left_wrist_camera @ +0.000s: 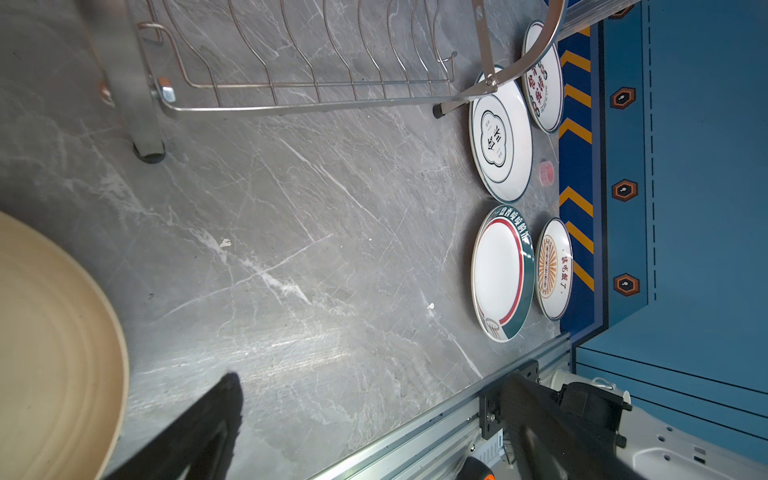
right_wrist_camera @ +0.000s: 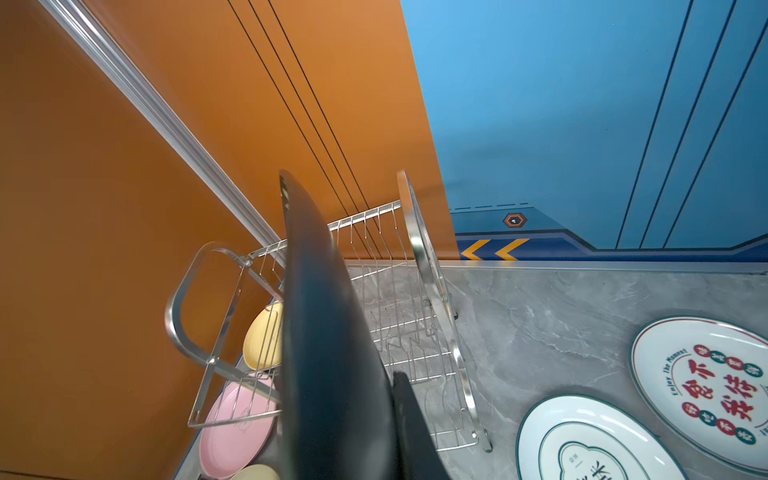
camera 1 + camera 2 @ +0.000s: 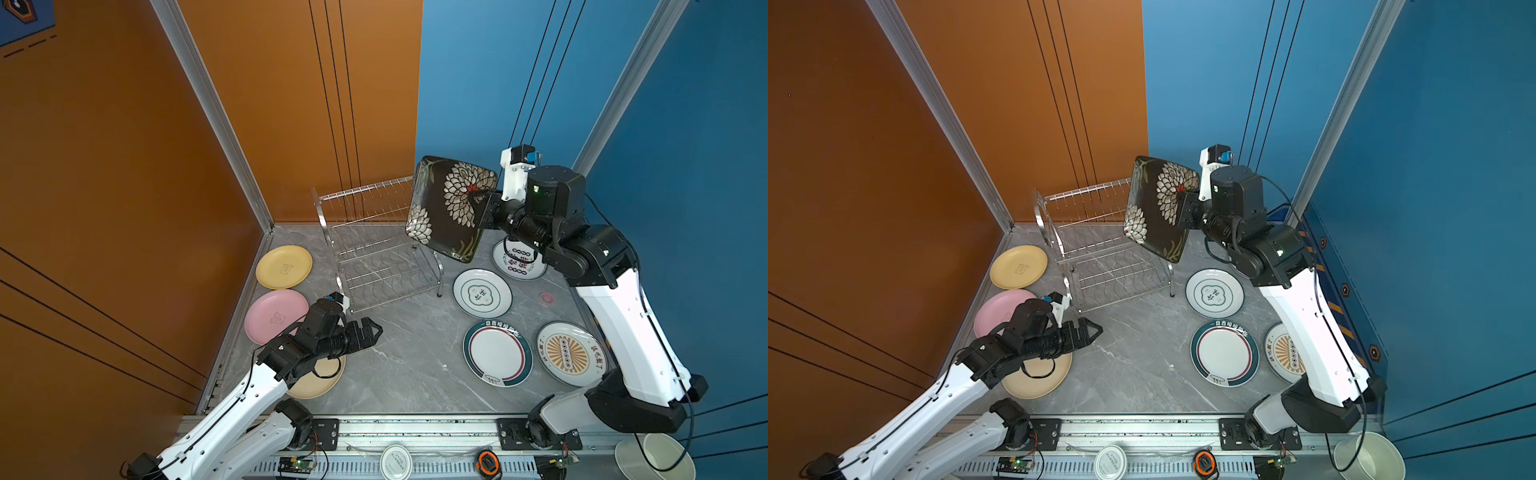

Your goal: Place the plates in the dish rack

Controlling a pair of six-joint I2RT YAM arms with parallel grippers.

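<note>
Right gripper clamped on the right edge of the black plate, which stands on edge, tilted, over the right end of the rack. The right wrist view shows the plate edge-on between the end frames, roughly in line with the slot wires. The slots lie below and left of this gripper, so the coming move is judged a descent into a slot. Contact with the wires cannot be told. Left gripper open, empty, low over the table, farther from the slots. Yellow plate, pink plate and beige plate lie flat left of the rack, four white plates on its right.
</note>
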